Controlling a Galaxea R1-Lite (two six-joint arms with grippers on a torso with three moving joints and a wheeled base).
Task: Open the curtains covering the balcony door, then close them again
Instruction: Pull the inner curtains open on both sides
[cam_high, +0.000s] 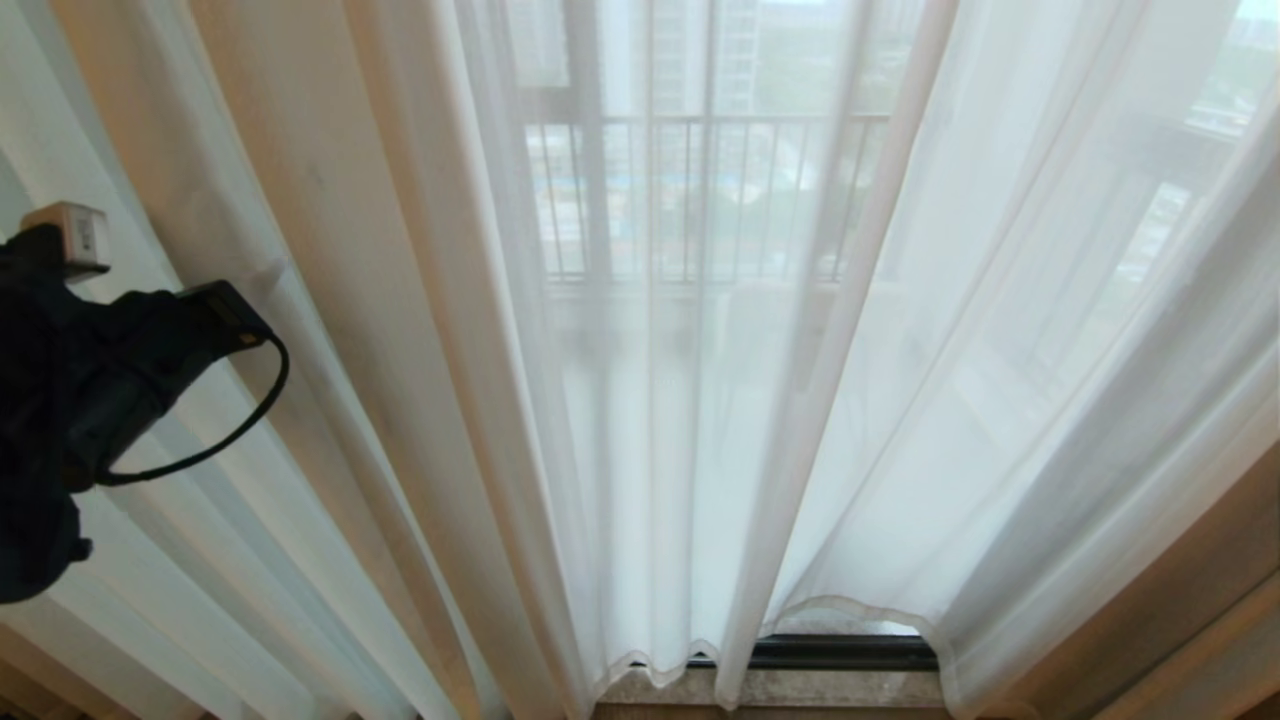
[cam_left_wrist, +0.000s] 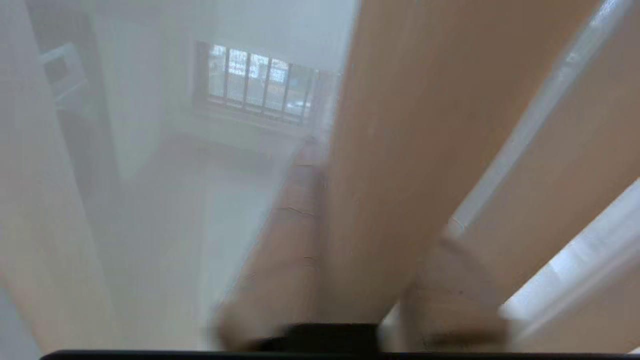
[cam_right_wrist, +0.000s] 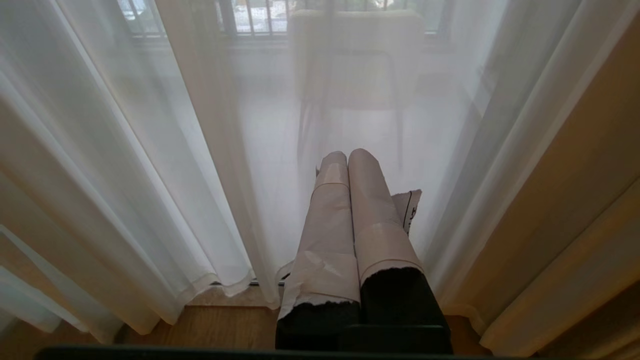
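Head view gives me the curtains (cam_high: 700, 400) drawn shut across the balcony door (cam_high: 845, 652), whose dark bottom rail peeks out under the wavy hems. My left arm (cam_high: 110, 390) reaches in from the left edge, pressed into the cream folds there. On its wrist camera the left gripper (cam_left_wrist: 360, 300) has a fold of cream fabric running between its two fingers (cam_left_wrist: 270, 280), but I cannot tell whether they pinch it. The right gripper (cam_right_wrist: 350, 170) hangs low near the hems, its taped fingers pressed together, holding nothing.
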